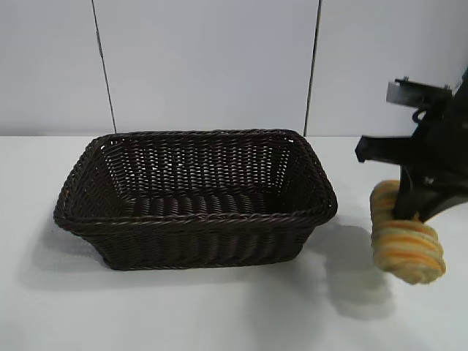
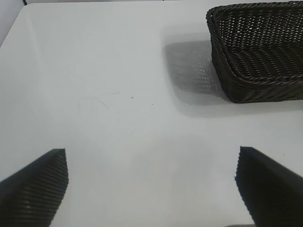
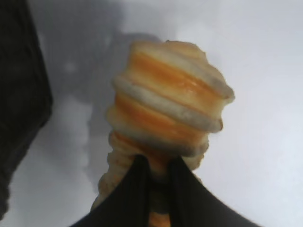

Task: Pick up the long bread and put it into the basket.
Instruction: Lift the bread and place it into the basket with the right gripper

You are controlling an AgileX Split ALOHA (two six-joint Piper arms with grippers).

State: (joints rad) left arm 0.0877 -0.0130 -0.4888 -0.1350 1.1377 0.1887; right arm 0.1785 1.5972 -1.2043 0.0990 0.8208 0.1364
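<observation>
A: The worktop carries the basket, empty. Where's the long bread?

B: Off the surface, right of the basket, pinched by the right gripper. I'd carry it level above the braided rim before lowering.

A: Fingers?

B: Right ones narrow, clamped on the loaf's middle. The left gripper hovers with fingers wide, holding nothing.

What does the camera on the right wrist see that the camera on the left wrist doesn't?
Only the right wrist view shows the long bread, striped orange and pale, pinched by the right gripper, with its shadow on the surface below.

Only the left wrist view shows the left gripper with its fingers wide apart and nothing between them.

Both show the white table and part of the basket.
</observation>
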